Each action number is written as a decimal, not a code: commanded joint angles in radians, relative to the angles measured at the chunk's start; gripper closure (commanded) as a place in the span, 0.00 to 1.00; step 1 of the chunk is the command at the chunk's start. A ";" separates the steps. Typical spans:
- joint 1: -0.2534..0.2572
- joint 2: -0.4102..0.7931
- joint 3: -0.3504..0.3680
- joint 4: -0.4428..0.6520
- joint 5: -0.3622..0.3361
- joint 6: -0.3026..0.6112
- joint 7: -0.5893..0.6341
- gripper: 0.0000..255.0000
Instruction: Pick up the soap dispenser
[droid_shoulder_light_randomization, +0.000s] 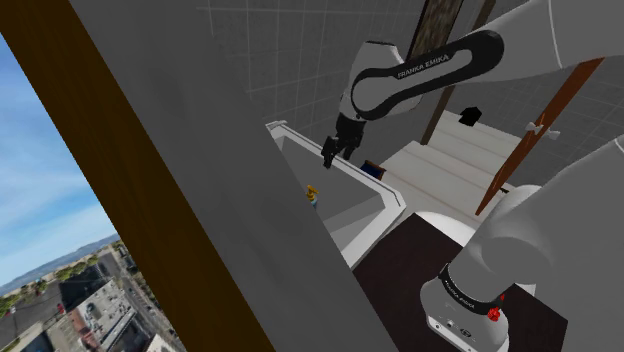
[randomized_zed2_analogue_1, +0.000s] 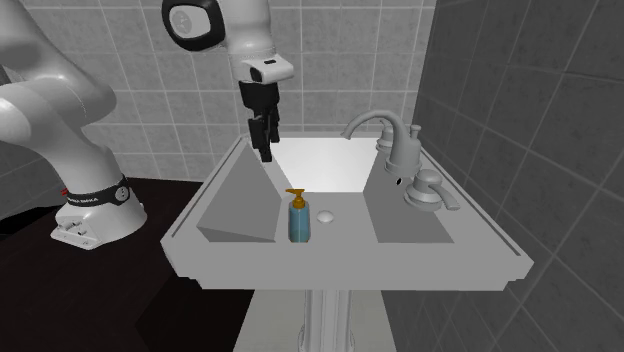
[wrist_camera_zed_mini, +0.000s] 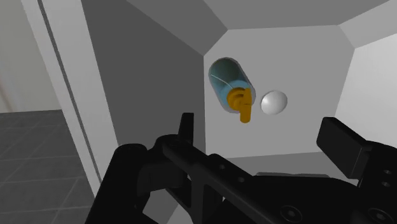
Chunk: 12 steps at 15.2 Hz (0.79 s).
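One soap dispenser (randomized_zed2_analogue_1: 298, 221) upright in the sink (randomized_zed2_analogue_1: 350, 262) basin, just beside the drain (randomized_zed2_analogue_1: 326, 214).
Gripper (randomized_zed2_analogue_1: 265, 150) hovers above the basin, fingers wide apart, empty; the blue bottle looks light, rigid and probably slick, so clasp its body below the orange pump, not the narrow neck.

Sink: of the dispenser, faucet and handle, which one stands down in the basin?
The blue soap dispenser with the orange pump, upright inside the sink beside the drain. The faucet and handle sit up on its rim.
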 joint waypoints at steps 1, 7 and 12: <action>0.010 0.078 0.005 0.017 0.016 0.056 -0.001 0.00; 0.035 0.314 0.021 0.086 0.073 0.205 -0.017 0.00; 0.038 0.398 0.028 0.100 0.095 0.270 -0.032 0.00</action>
